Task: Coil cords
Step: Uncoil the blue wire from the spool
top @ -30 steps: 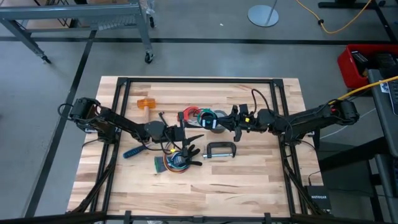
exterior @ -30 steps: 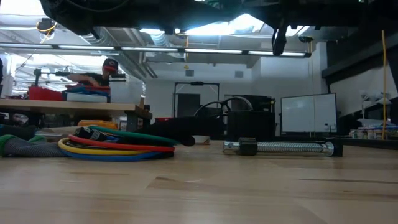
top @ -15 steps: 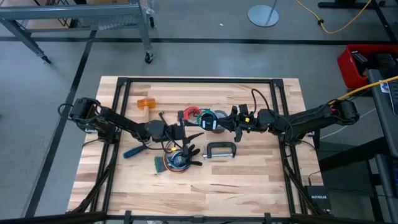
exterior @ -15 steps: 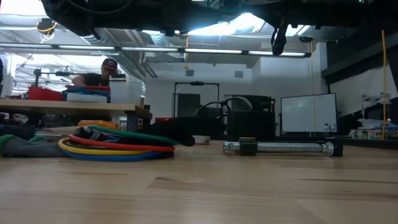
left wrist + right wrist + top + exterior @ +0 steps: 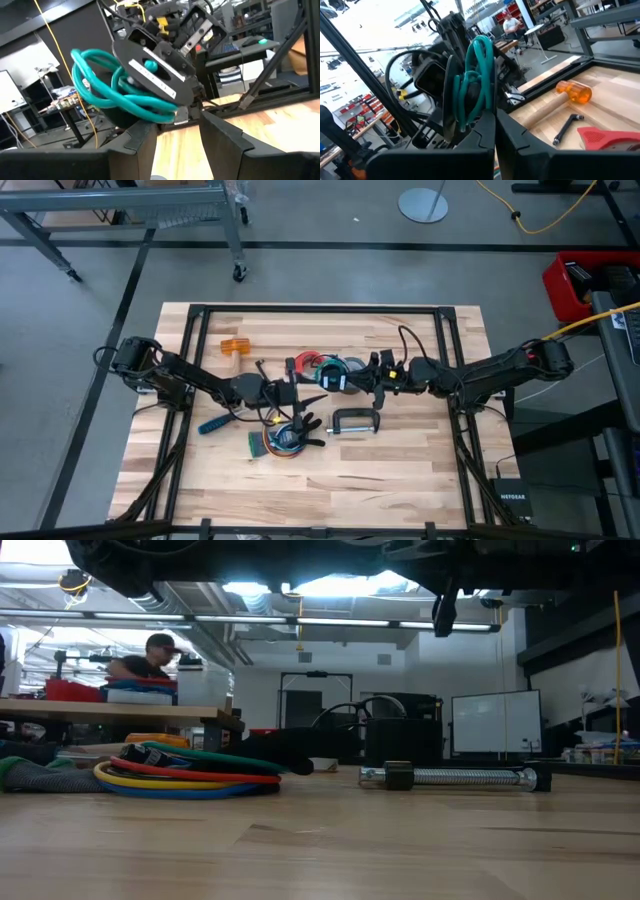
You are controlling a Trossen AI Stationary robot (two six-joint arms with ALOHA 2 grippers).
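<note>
A teal cord coil is up off the table at its middle, between my two grippers; it also shows in the left wrist view and the right wrist view. My right gripper is shut on its reel. My left gripper is open just to the coil's left, its fingers below the coil and apart from it. A looped multicoloured bundle lies flat on the table nearer the front. A red piece lies on the table under the coil. My right gripper pinches the thin rim of the teal coil's black reel between its two fingers. The fingers come level from the table's right side. The coil stands out past the fingers, lifted clear of the table.
A metal C-clamp lies right of the bundle. An orange-headed mallet lies at the far left, and a blue-handled tool at the left. A person shows in the room beyond.
My right gripper has hardly moved, still holding up the teal coil.
</note>
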